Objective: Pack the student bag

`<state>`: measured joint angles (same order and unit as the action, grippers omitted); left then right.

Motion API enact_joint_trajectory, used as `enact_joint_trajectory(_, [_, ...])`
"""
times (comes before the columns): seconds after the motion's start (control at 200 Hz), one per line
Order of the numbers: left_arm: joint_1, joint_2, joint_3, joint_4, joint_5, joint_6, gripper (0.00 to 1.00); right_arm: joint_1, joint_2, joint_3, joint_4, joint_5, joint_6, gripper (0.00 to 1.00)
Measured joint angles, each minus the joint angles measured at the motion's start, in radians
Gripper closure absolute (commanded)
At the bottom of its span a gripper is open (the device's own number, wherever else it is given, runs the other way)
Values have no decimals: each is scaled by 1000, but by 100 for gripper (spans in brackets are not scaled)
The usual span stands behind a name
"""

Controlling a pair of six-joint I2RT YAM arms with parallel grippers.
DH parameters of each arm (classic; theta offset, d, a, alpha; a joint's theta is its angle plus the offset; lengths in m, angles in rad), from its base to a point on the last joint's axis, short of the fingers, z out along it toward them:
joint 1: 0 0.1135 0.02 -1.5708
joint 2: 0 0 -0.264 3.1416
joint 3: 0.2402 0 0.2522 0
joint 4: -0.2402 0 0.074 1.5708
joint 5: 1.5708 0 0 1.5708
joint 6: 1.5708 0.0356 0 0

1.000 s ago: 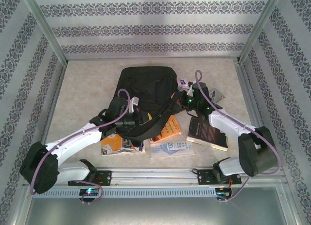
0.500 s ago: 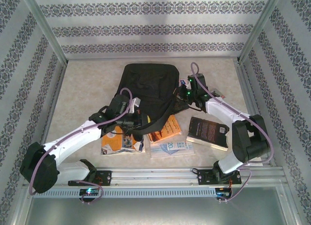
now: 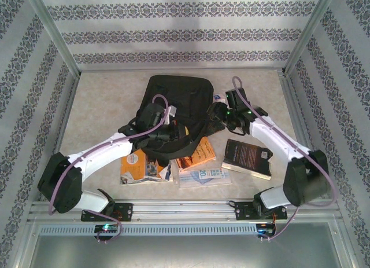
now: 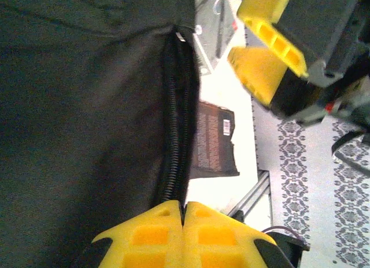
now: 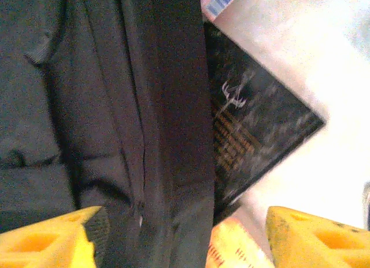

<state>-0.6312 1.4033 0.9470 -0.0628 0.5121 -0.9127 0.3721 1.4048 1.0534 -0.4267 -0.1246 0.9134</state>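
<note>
Bag (image 3: 179, 97): black, soft, lying flat mid-table (image 3: 104, 106), a little toward 12 o'clock from centre. Its near edge covers part of an orange book (image 3: 199, 152). A dark book (image 3: 247, 158) lies at the bag's 4 o'clock, and more books sit at its 6 o'clock.

The left claw (image 4: 184, 210) is at the bag's 6 o'clock edge, pads pressed tight together. The zip (image 4: 173, 135) runs straight into the seam between the pads, so the claw appears to be pinching the fabric there.

The right claw (image 5: 182, 221) is at the bag's 3 o'clock edge. Its jaws are wide apart, straddling a dark fold of bag without closing on it.

Over the last second the left arm has reached further toward 12 o'clock, and the bag's outline has shifted slightly with it. The right arm's elbow rose and then dropped back out toward 4 o'clock, while its claw stayed by the same edge.

Judging by the wide jaws, the right claw has probably just let go and needs a fresh hold. The bag is not yet held open from both sides, and no book is seen going in.
</note>
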Motion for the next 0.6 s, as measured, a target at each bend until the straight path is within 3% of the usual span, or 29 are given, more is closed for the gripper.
enact_joint_trajectory(0.235, [-10, -27, 7, -5, -27, 4, 100, 85, -84, -68, 24, -77, 114, 25])
enact_joint_trajectory(0.6, [-30, -37, -3, -11, -77, 13, 100, 138, 21, -134, 144, -180, 227, 52])
